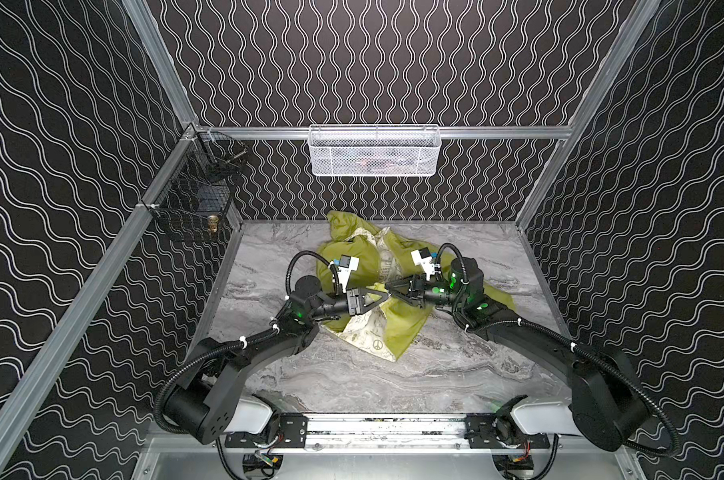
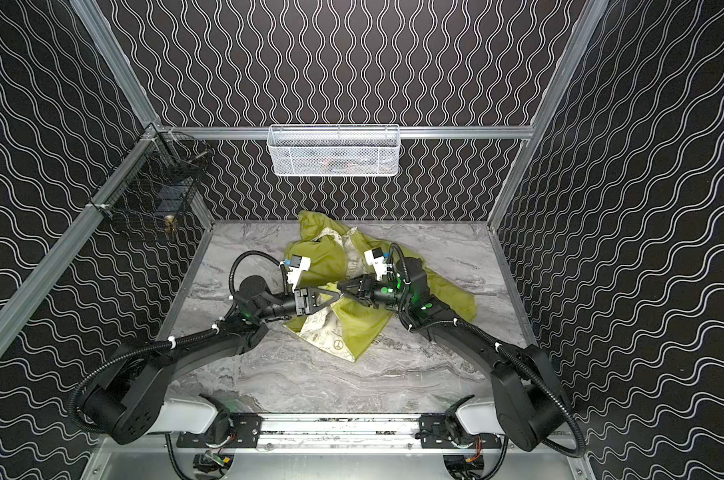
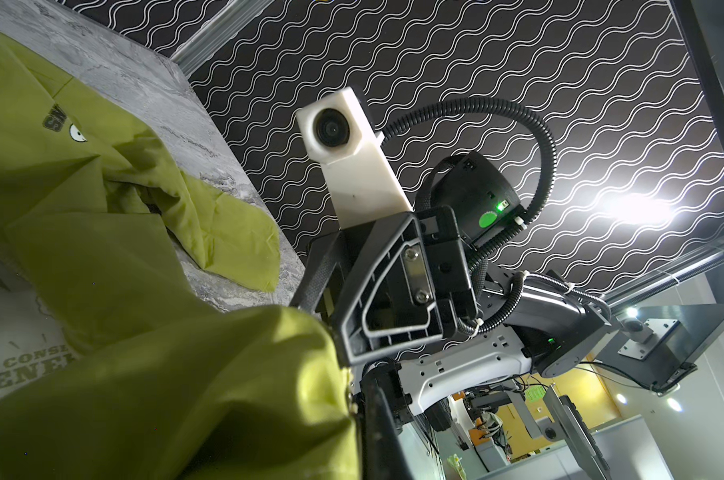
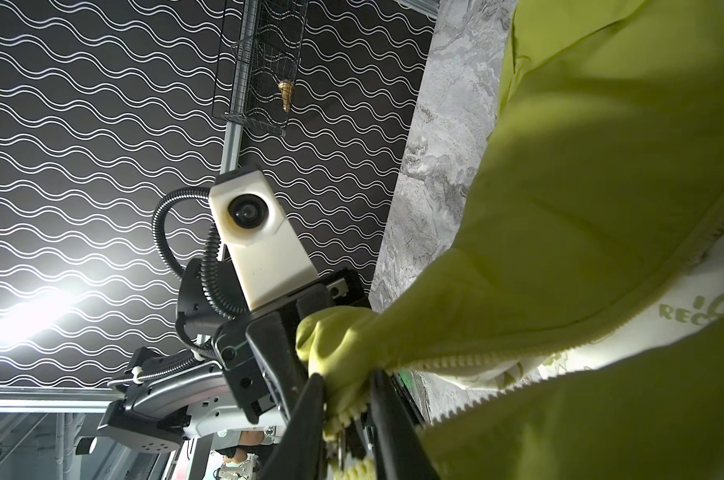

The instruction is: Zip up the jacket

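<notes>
The jacket [image 1: 399, 328] lies in a crumpled heap on the middle and back of the grey surface [image 1: 393, 386]. Both arms meet right over it. The left pincer [image 1: 381, 296] is closed and pinches a bunch of the green cloth. The right pincer [image 4: 345, 390] has one finger on each side of the zipper [image 4: 443, 360] edge. I cannot tell if it squeezes the teeth or just sits around them.

Here is what could go wrong. The cloth looks thin and smooth, so it may slip out of the left pincer when the other one pulls. The two rows of teeth lie apart and bent, so they may not line up. Loose cloth could also get caught in them. The two pincers are very close and could bump.

The little pull tab is hard to find. It may sit low between the right fingers, but that part is cut off. From above, the arms cover much of the jacket, and the zipper's ends are hidden.
</notes>
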`<state>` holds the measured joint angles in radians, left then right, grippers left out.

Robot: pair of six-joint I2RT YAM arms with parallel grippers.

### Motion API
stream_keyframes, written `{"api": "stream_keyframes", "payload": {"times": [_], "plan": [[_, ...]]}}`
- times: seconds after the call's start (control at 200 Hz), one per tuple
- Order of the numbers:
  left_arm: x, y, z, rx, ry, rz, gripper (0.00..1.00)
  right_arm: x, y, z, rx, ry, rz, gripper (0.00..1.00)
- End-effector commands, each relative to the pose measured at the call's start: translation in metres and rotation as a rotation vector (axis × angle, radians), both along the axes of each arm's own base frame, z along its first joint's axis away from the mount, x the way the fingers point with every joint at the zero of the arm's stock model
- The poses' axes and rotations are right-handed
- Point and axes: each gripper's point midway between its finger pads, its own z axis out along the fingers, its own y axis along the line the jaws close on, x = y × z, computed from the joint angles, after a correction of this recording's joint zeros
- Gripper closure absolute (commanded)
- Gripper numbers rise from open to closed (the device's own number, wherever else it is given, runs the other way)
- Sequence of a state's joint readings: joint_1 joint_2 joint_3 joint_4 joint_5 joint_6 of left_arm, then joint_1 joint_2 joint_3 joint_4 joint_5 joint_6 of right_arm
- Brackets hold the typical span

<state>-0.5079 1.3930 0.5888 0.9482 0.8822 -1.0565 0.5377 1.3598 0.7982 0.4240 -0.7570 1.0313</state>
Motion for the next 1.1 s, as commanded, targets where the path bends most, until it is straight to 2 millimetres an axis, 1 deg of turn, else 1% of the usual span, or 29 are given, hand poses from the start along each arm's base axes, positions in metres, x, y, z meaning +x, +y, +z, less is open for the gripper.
{"api": "stream_keyframes", "payload": {"times": [0.0, 0.07, 0.22, 0.636, 0.796, 0.881, 0.986, 1.096], "plan": [[-0.0008, 0.0009, 0.0082, -0.025, -0.031, -0.001, 1.00, 0.0002, -0.0009, 0.0037, -0.004, -0.023, -0.006, 0.70], [-0.0007, 0.0010, 0.0086, -0.025, -0.031, 0.000, 1.00, -0.0006, -0.0010, 0.0024, -0.011, -0.023, -0.005, 0.67], [0.0002, 0.0014, 0.0087, -0.024, -0.031, 0.003, 1.00, -0.0009, -0.0027, 0.0014, -0.024, -0.022, -0.014, 0.67], [0.0012, 0.0008, 0.0073, -0.028, -0.021, -0.001, 1.00, -0.0027, -0.0020, 0.0062, -0.008, -0.032, -0.001, 0.83], [0.0018, 0.0007, 0.0068, -0.027, -0.019, 0.003, 1.00, -0.0041, -0.0015, 0.0063, -0.001, -0.028, 0.005, 0.87], [0.0018, 0.0007, 0.0073, -0.028, -0.021, 0.004, 1.00, -0.0049, -0.0021, 0.0054, -0.005, -0.026, 0.005, 0.86], [0.0021, 0.0010, 0.0075, -0.029, -0.021, 0.005, 1.00, -0.0054, -0.0033, 0.0043, -0.013, -0.025, -0.001, 0.79], [0.0024, 0.0013, 0.0076, -0.028, -0.020, 0.006, 1.00, -0.0061, -0.0049, 0.0026, -0.020, -0.021, -0.008, 0.75]]}}
